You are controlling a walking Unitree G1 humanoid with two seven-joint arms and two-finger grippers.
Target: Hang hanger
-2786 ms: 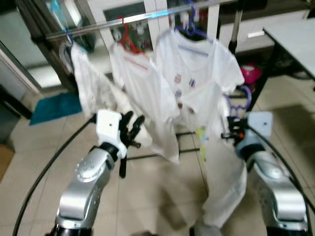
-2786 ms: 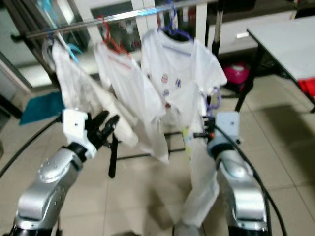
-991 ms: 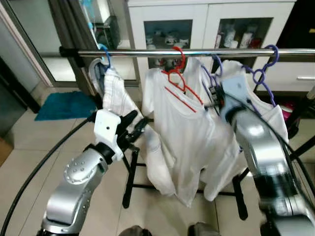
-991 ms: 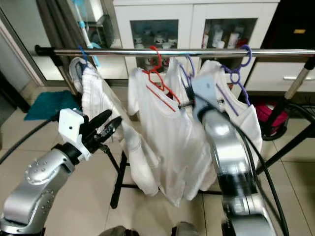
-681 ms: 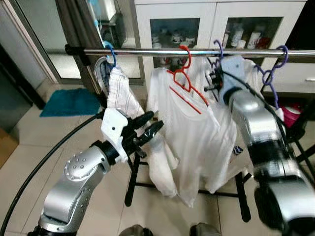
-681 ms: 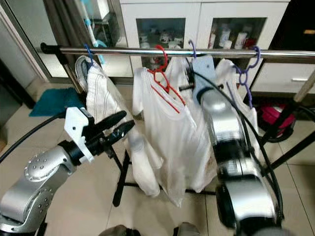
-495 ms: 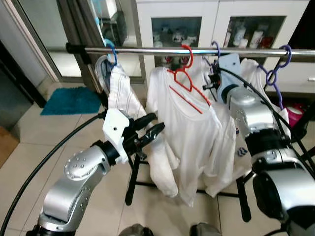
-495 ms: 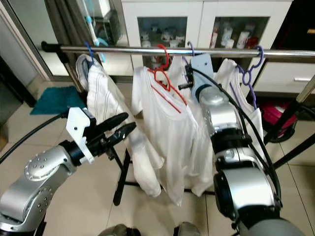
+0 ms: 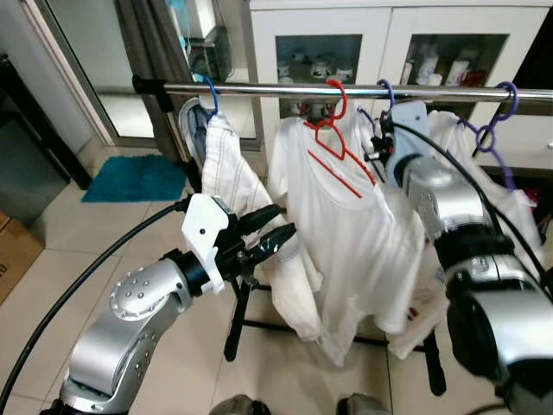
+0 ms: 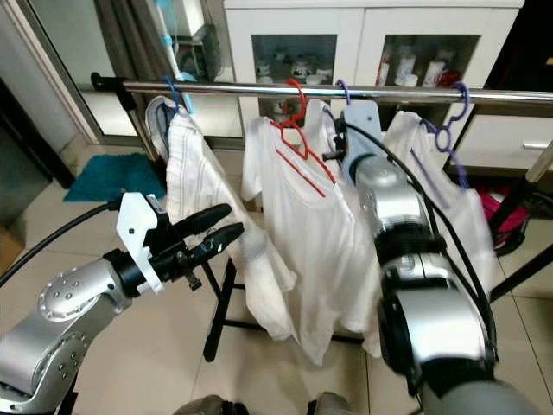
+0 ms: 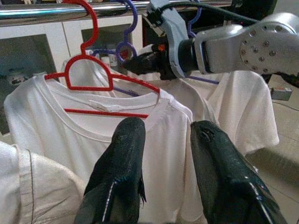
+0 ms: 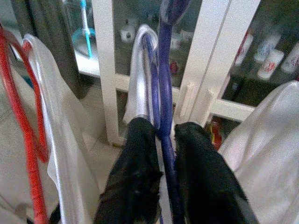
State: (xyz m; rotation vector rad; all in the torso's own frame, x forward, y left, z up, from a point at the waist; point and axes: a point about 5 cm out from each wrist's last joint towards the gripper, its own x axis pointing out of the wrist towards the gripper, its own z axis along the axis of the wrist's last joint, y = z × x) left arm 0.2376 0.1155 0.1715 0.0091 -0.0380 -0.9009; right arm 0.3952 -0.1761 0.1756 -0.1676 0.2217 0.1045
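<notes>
Raised since 2.8 s ago: right gripper (image 12: 158, 154), now up at the metal rail (image 9: 276, 89), jaws clamped on the purple hanger (image 12: 164, 84); hook top cut off in the wrist view. Left gripper (image 9: 272, 232) jaws apart, before white shirt (image 9: 346, 216) on red hanger (image 9: 333, 134).

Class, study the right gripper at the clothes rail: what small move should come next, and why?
Probably open the right gripper and draw it back. Its fingers pinch the purple hanger, whose hook already appears to sit over the rail beside the red hanger. The left gripper hangs open, clear of the clothes.
</notes>
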